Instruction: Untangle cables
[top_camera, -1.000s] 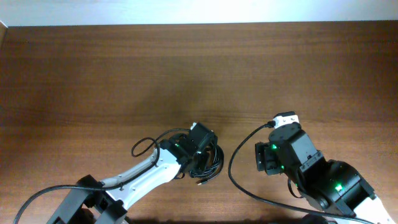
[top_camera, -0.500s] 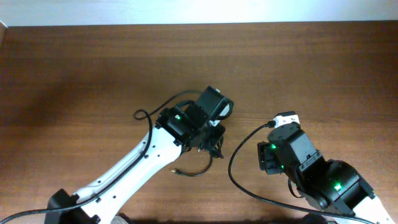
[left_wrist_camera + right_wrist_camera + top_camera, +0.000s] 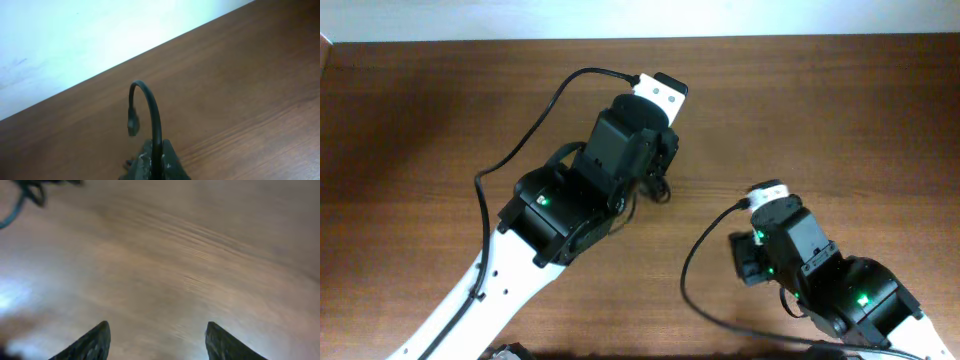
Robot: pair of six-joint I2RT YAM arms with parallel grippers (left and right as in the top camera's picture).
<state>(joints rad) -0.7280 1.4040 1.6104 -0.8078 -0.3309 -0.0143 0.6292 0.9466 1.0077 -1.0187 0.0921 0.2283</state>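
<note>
Left gripper (image 3: 155,161) is clamped shut on the cables (image 3: 156,120). One plug end is seen arching up just above it, and the rest is bunched just beneath it. Right gripper (image 3: 157,327) is partly open, nothing gripped, well apart from the left gripper.
</note>
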